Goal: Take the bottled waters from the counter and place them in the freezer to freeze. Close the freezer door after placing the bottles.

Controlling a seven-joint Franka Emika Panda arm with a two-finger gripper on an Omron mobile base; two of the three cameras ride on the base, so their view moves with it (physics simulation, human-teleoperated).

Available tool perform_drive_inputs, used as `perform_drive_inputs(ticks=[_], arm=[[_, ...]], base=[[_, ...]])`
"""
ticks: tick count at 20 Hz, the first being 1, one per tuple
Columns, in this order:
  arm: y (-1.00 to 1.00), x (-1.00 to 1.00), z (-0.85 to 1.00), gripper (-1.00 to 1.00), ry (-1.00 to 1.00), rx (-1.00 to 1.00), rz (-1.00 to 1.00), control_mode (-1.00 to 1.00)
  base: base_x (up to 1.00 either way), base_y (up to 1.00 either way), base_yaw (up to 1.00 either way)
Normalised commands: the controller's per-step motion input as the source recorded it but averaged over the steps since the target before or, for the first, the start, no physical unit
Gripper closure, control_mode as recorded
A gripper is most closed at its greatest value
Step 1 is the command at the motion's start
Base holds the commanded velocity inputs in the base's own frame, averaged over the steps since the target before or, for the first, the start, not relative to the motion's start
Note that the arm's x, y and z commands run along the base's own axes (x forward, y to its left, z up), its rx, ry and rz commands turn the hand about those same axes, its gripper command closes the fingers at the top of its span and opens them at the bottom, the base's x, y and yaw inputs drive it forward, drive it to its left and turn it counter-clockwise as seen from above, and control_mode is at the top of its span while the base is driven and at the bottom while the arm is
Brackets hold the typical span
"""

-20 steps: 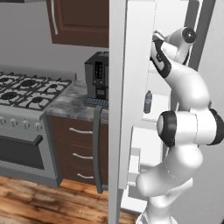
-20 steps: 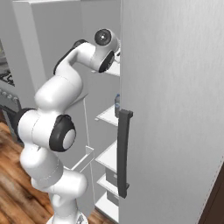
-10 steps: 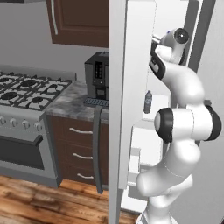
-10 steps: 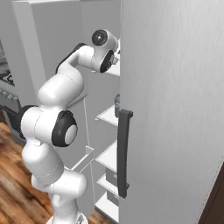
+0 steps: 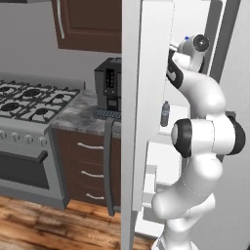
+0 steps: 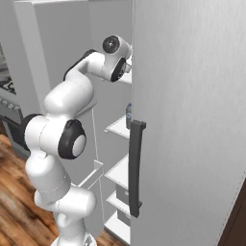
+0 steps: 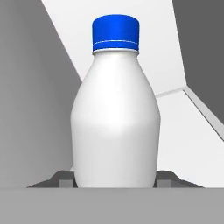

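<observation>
Now | gripper pinching one milky bottle | one clear bottle shelved

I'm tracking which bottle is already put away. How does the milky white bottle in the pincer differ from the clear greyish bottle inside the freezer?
The milky white bottle is opaque white; the clear greyish bottle is see-through and darker. The white one is held between the fingers of the pincer, up by a higher shelf; the greyish one stands free on a lower white freezer shelf, untouched. Both are upright, and the white one plainly has a blue cap.
</observation>
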Motion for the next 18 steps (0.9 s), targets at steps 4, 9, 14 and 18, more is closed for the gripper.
perform_drive_inputs(ticks=[4, 9, 14, 18], arm=[[-0.01, 0.0, -0.21, 1.0, -0.04, -0.09, 0.05, -1.0], [0.0, 0.0, -0.18, 1.0, -0.09, -0.14, 0.07, -1.0], [-0.03, 0.13, -0.11, 1.0, -0.04, -0.13, 0.06, -1.0], [-0.03, 0.2, -0.04, 1.0, 0.0, -0.1, 0.05, -1.0]], base=[[0.0, 0.0, 0.0], [0.0, 0.0, 0.0], [0.0, 0.0, 0.0], [0.0, 0.0, 0.0]])
